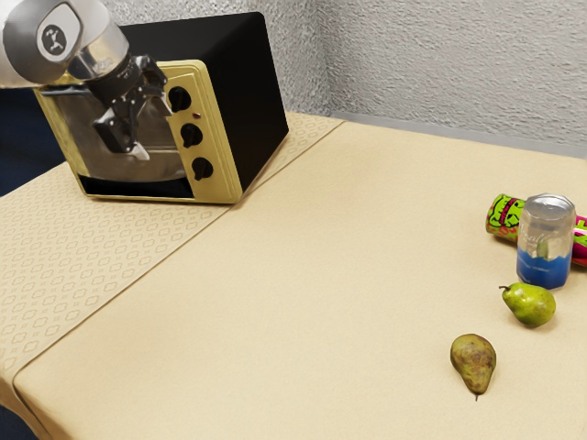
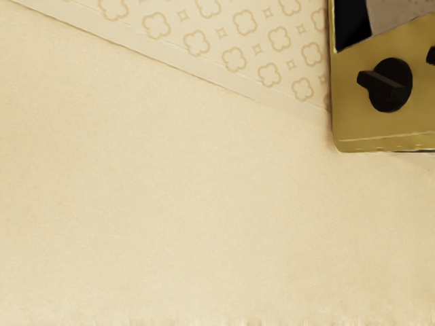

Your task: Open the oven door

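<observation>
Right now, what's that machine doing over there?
A robot arm has its black gripper in front of a small oven, near the glass door it is meant to open. I can't tell whether the door is ajar. A green pear, a brownish pear and a can sit well away.

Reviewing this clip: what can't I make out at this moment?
- Exterior view: whether the gripper touches the oven door; the arm's hand hides the spot.
- Exterior view: the middle of the green-and-pink tube, behind the silver-and-blue can; its far end, cut off by the edge.
- Wrist view: most of the oven front, cut off by the edge.
</observation>
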### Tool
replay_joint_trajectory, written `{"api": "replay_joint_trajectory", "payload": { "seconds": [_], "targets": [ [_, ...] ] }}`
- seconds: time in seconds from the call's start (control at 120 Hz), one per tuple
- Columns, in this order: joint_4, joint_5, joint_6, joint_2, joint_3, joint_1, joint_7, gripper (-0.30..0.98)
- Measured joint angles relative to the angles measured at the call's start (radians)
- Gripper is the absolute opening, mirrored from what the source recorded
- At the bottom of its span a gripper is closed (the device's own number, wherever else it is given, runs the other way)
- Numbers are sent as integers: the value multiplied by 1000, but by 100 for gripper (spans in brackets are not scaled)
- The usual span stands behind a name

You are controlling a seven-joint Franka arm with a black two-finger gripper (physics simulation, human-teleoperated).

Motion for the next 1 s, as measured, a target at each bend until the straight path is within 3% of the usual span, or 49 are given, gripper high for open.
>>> {"api": "replay_joint_trajectory", "payload": {
  "seconds": [0.2, 0.533, 0.825, 1.0],
  "targets": [
    [42, -65, 167, 75, 5, 156, 200, 69],
    [219, -107, 320, 245, 2, 198, 433, 69],
    [172, -124, 398, 204, 48, 222, 564, 69],
    [177, -137, 413, 224, 57, 326, 633, 69]
  ]
}}
